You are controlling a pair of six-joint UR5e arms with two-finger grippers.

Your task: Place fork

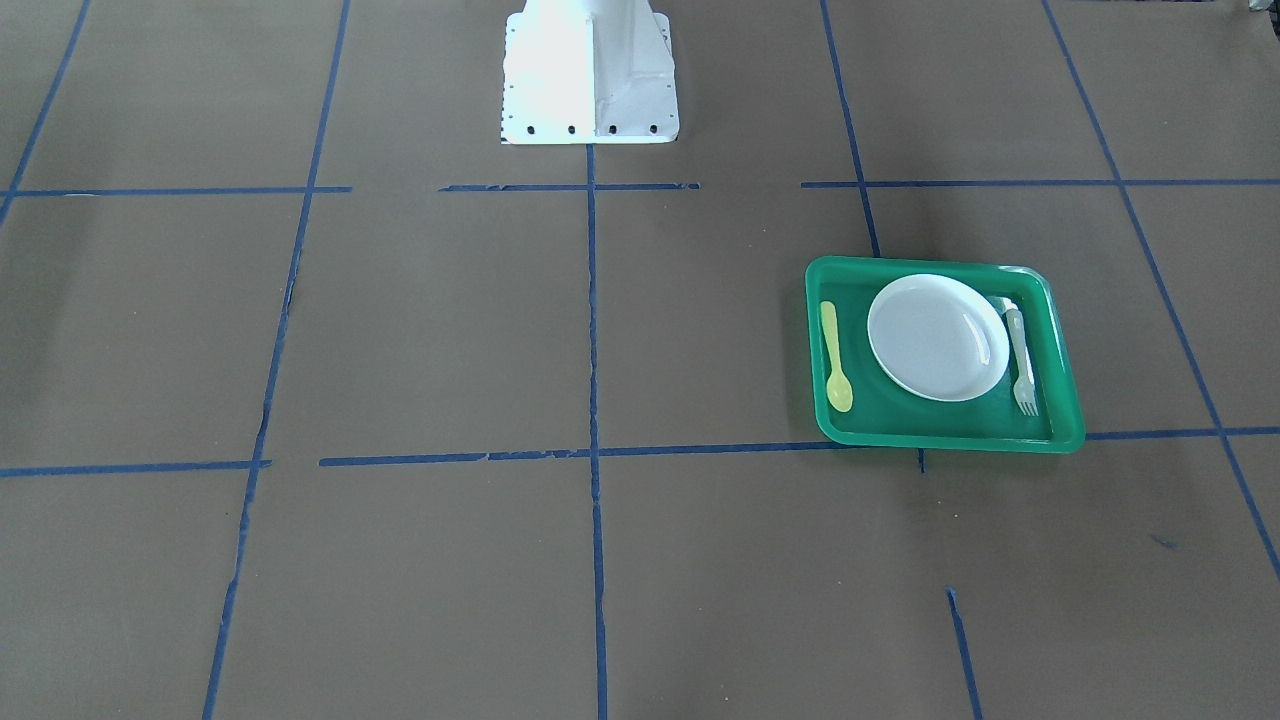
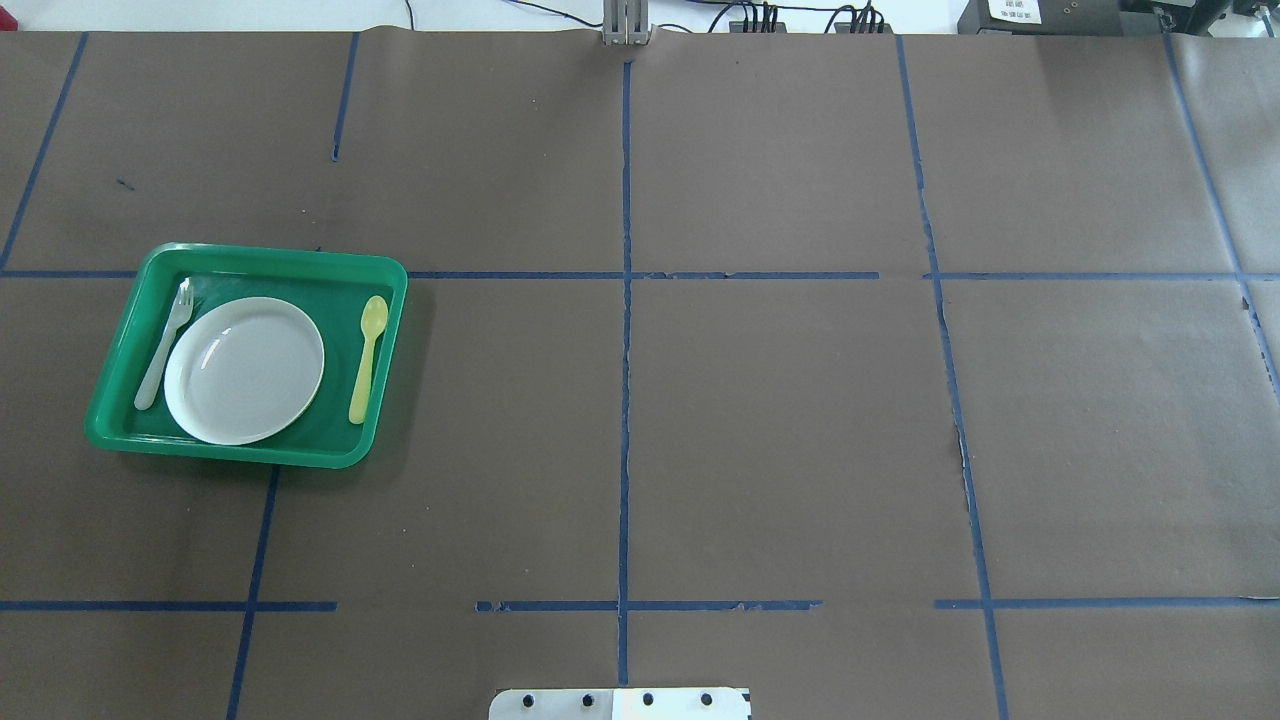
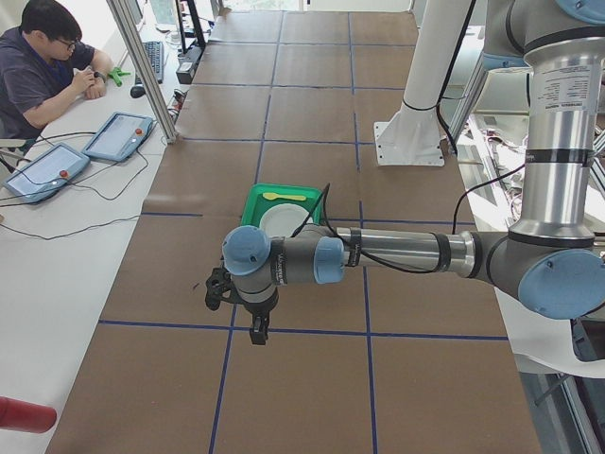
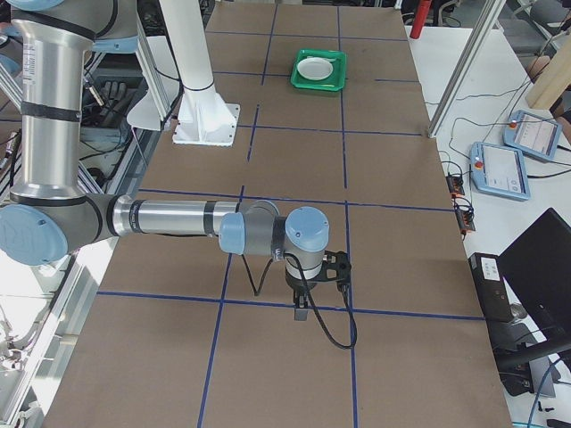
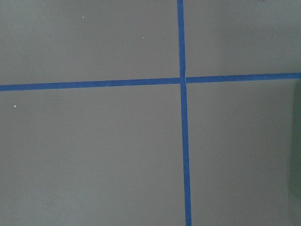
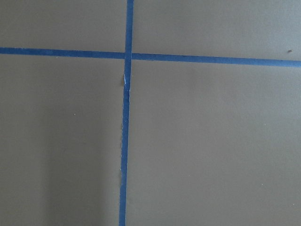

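The pale grey-white fork [image 1: 1022, 360] lies in the green tray [image 1: 1068, 400], beside the white plate [image 1: 937, 337], on the side away from the yellow spoon [image 1: 835, 360]. In the overhead view the fork [image 2: 162, 345] lies along the tray's left inner side, tines pointing away from the robot. My left gripper [image 3: 256, 333] shows only in the exterior left view, hanging over bare table away from the tray; I cannot tell whether it is open or shut. My right gripper [image 4: 301, 314] shows only in the exterior right view, far from the tray [image 4: 319, 69]; I cannot tell its state either.
Brown paper with blue tape lines [image 2: 625, 400] covers the table. The white robot base [image 1: 590, 70] stands at the table's edge. Both wrist views show only paper and tape crossings. An operator [image 3: 47, 66] sits at a side desk with tablets.
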